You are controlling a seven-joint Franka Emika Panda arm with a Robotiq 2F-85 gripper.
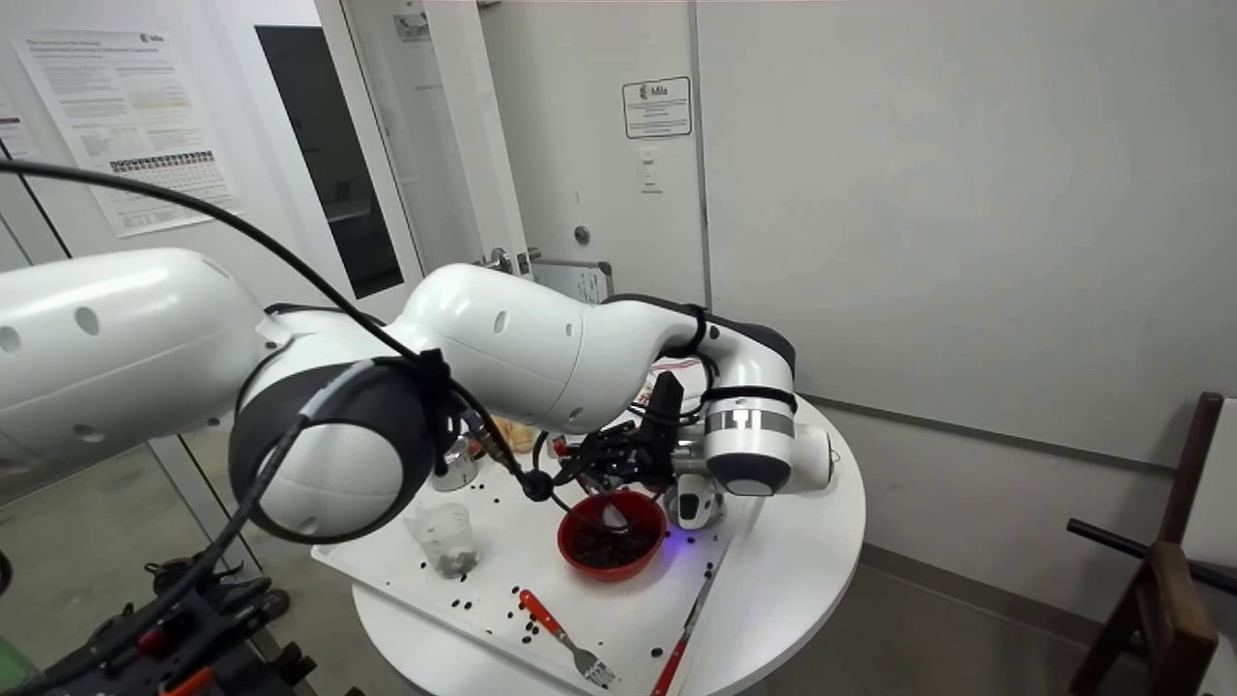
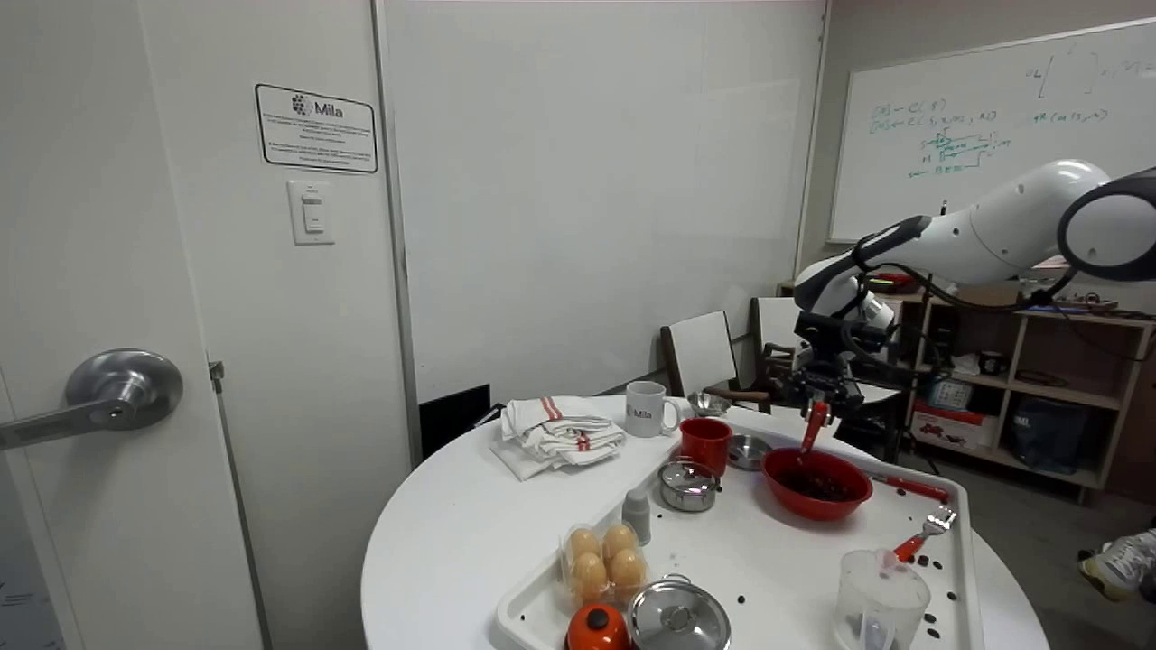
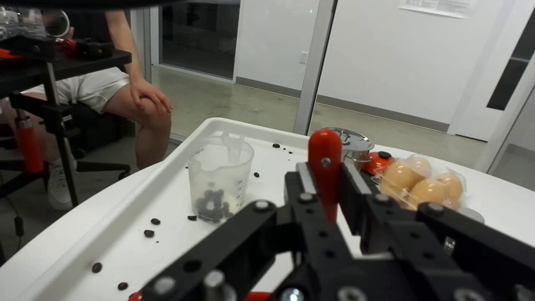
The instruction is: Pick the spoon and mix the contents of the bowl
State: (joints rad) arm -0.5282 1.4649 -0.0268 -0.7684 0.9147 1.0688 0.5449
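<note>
At the far left of an exterior view we have a steel door handle (image 2: 126, 393), then a round white table (image 2: 442, 533) with folded white towels (image 2: 562, 431) towards its far side. Nearer the camera, on a white tray (image 2: 722, 552), a clear pack of eggs (image 2: 603, 567) sits just beside an orange lid (image 2: 597, 629) and a large lidded pot (image 2: 679, 618), with a small grey bottle (image 2: 636, 516) right behind the eggs. Going right, we pass a white mug (image 2: 644, 411), a small lidded pot (image 2: 688, 487), a red cup (image 2: 705, 447) and two shiny steel bowls (image 2: 749, 453). Next comes the gripper (image 3: 328, 184), above the red bowl (image 2: 817, 510): its jaws are clamped on the red handle of the spoon (image 3: 324, 150), parted by no more than that handle, whose rounded end pokes out beyond them in the wrist view. We find the spoon's metal head inside the bowl, at the dark contents (image 2: 824, 487); how deep it sits we cannot tell. Past the bowl we reach a clear measuring cup (image 2: 880, 600), where the wrist view shows dark beans (image 3: 207, 205) at the bottom, then a red-handled knife (image 2: 917, 488) and a red-handled fork (image 2: 916, 542). More beans lie loose on the tray. From the right edge the white arm (image 2: 993, 233) reaches in.
</note>
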